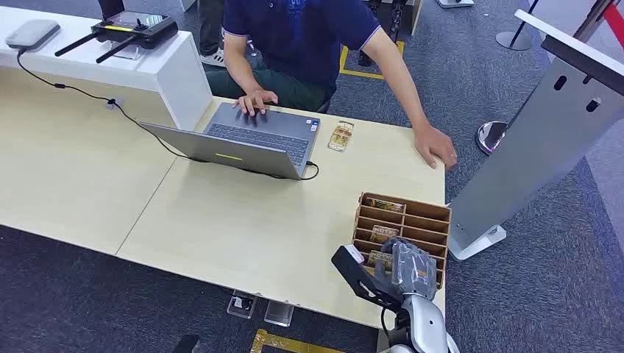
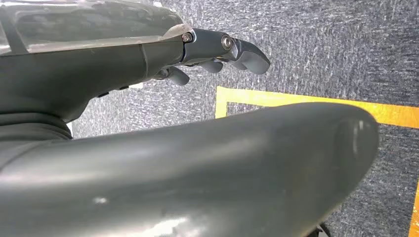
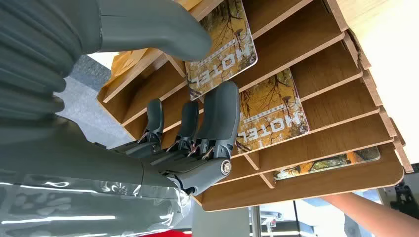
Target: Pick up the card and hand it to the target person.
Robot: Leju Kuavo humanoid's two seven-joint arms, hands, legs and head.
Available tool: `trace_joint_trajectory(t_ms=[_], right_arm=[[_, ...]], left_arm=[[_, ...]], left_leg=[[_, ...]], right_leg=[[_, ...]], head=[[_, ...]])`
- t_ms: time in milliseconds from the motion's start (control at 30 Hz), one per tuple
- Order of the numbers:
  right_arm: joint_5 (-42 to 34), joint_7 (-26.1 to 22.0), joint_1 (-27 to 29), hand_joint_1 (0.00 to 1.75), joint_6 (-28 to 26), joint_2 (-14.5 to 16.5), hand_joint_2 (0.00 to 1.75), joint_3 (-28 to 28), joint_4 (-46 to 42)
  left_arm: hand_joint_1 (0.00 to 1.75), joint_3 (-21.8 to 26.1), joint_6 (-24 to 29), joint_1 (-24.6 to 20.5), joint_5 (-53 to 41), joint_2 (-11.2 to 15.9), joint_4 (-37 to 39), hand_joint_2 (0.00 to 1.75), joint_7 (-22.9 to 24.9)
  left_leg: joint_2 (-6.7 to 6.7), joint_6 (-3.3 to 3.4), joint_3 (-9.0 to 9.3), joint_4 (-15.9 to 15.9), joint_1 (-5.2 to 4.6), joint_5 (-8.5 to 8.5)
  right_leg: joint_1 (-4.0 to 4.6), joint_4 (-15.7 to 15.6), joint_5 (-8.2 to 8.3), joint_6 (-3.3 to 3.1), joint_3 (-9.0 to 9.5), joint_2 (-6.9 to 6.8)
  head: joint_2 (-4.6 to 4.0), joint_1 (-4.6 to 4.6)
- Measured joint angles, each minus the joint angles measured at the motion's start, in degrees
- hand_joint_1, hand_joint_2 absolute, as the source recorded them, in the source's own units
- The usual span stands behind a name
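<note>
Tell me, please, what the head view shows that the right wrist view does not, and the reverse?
Head view alone: the open laptop, a loose card lying on the table beside it, and the seated person typing. Right wrist view alone: a close look at the HOTEL lettering on the cards in the slots, and the fingers lying against them. Both show the right hand at the wooden card rack.

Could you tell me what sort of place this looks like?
Probably a mock hotel reception desk: a wooden rack holds cards printed HOTEL, a person works a laptop across the counter, and stanchion bases stand on carpet.
</note>
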Motion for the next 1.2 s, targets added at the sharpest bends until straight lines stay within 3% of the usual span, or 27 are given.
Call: trace_joint_trajectory(t_ms=[767,833,1000,1167,1200], right_arm=[[-1.47,0.51,0.28,1.02,0.68,-0.27,1.75,0.40,-0.09],[-1.51,0.50,0.28,1.08,0.69,-0.28,1.75,0.41,-0.09],[-1.70,0.47,0.26,1.59,0.69,-0.31,1.75,0.43,-0.16],[-1.98,0.20,0.28,1.75,0.69,-0.31,1.75,0.55,-0.27],[-2.02,0.18,0.27,1.75,0.68,-0.31,1.75,0.58,-0.30]], left_arm=[[0.00,0.00,0.18,0.00,-0.12,-0.05,0.00,0.00,0.01],[0.00,0.00,0.17,0.00,-0.16,-0.05,0.00,0.00,0.05],[0.00,0.00,0.19,0.01,-0.19,-0.05,0.00,0.00,0.10],[0.00,0.00,0.31,0.00,-0.19,-0.05,0.00,0.00,0.11],[0.00,0.00,0.33,0.00,-0.19,-0.05,0.00,0.44,0.11]], left_leg=[[0.00,0.00,0.00,0.00,0.00,0.00],[0.00,0.00,0.00,0.00,0.00,0.00],[0.00,0.00,0.00,0.00,0.00,0.00],[0.00,0.00,0.00,0.00,0.00,0.00],[0.00,0.00,0.00,0.00,0.00,0.00]], right_leg=[[0.00,0.00,0.00,0.00,0.00,0.00],[0.00,0.00,0.00,0.00,0.00,0.00],[0.00,0.00,0.00,0.00,0.00,0.00],[0.00,0.00,0.00,0.00,0.00,0.00],[0.00,0.00,0.00,0.00,0.00,0.00]], head=[[0.00,0.00],[0.00,0.01],[0.00,0.01],[0.00,0.01],[0.00,0.01]])
